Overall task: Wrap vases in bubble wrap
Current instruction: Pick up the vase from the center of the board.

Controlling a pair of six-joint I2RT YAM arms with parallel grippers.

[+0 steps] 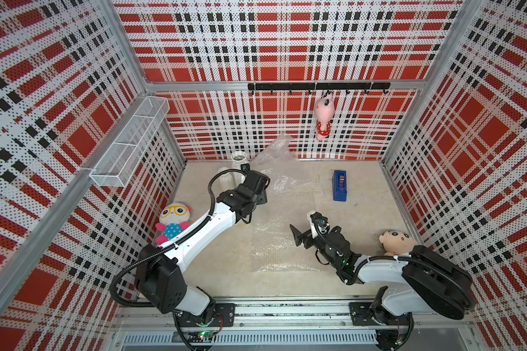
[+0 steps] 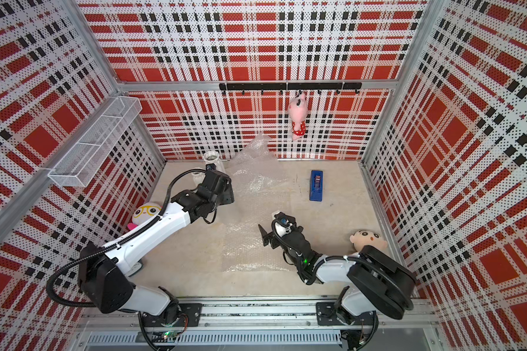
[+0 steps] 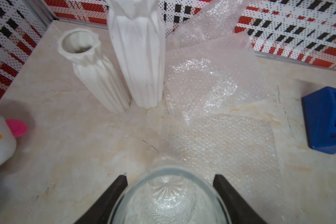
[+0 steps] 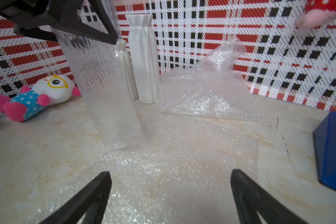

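Enclosure: three perforated walls [image 1: 286,45] in red, white and black plaid on an aluminium frame [image 1: 195,86], white wire-mesh basket [image 1: 128,142] mounted on the left wall, black hook rail [image 1: 317,86] across the back wall, beige marble-pattern tabletop [image 1: 362,212], evenly lit.

wide-open lane from centre to 6 o'clock: flat bubble wrap [image 1: 274,246] lies low, with the right gripper [image 4: 170,173] spread above it. just off centre toward 11, the left gripper [image 3: 170,177] clamps the upright clear glass vase [image 4: 105,93], blocking that line. farther out at 11, taller white vase [image 1: 239,158] and short white vase [image 1: 227,179] crowd the corner. crumpled bubble wrap [image 1: 279,161] heaps at 12. blue tape dispenser [image 1: 340,185] at 2, bare table [image 1: 368,212] around it. glasses plush [image 1: 172,221] at 9, boy doll [image 1: 394,241] at 3.
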